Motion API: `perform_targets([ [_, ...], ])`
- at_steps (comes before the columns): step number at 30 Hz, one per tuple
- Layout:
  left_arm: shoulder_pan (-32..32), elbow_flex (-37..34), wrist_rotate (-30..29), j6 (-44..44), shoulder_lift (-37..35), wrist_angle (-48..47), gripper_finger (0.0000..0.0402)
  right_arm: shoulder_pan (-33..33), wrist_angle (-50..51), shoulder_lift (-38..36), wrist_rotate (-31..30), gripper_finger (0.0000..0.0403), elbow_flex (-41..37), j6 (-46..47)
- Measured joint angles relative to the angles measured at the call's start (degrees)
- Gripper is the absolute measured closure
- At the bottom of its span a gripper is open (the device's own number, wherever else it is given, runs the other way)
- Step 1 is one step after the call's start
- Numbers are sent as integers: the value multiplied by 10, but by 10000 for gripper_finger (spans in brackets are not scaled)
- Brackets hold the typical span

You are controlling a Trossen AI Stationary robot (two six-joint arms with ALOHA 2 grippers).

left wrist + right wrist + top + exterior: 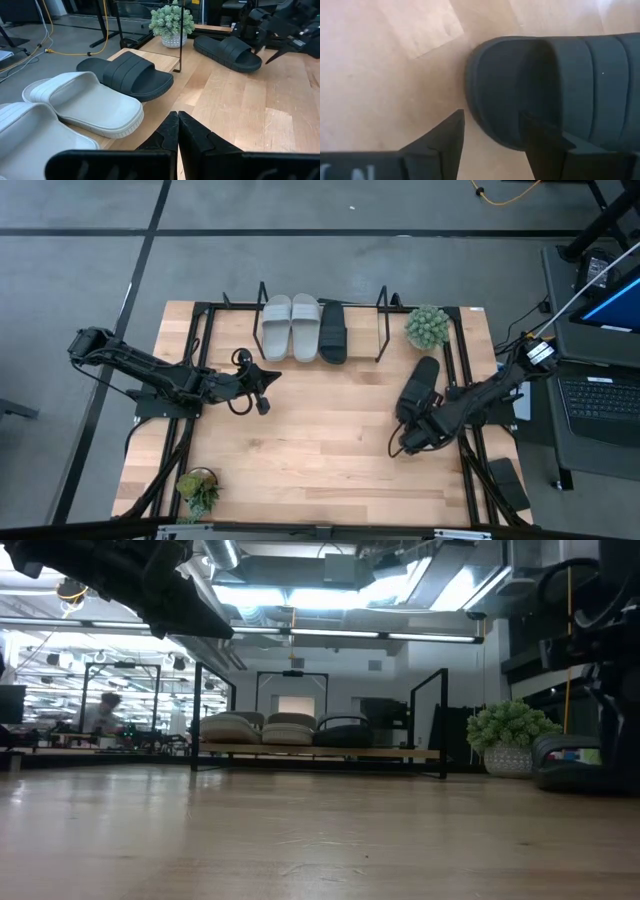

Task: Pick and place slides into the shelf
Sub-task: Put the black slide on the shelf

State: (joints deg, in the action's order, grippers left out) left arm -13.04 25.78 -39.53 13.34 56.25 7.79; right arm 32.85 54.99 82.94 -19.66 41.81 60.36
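- Three slides are already in the shelf (382, 320) at the table's 12 o'clock edge: two grey slides (291, 326) side by side, and a black slide (333, 332) touching them on the 3 o'clock side.
- The shelf has one free space left, at its 3 o'clock end beside the potted plant (427, 326).
- The last black slide (419, 387) lies on the table (320, 440) at about 3 o'clock, well apart from the shelf.
- The right gripper (492, 131) hovers at that slide's rim, fingers spread, one on each side of its edge, grasping nothing yet.
- The left gripper (178, 131) waits near 9 o'clock, fingers pressed together and empty, facing the shelf.
- By my judgement three quarters is done; one pick and one placement remain.
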Motion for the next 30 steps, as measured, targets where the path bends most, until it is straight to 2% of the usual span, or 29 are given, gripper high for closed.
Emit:
perform_targets([
  [15, 0, 0, 0, 0, 0, 0, 398, -20, -101, 0, -2, 224, -59, -36],
  [19, 0, 0, 0, 0, 0, 0, 398, -20, -104, -1, -3, 257, -62, -36],
  [30, 0, 0, 0, 0, 0, 0, 398, -20, -106, -1, -4, 384, -62, -23],
])
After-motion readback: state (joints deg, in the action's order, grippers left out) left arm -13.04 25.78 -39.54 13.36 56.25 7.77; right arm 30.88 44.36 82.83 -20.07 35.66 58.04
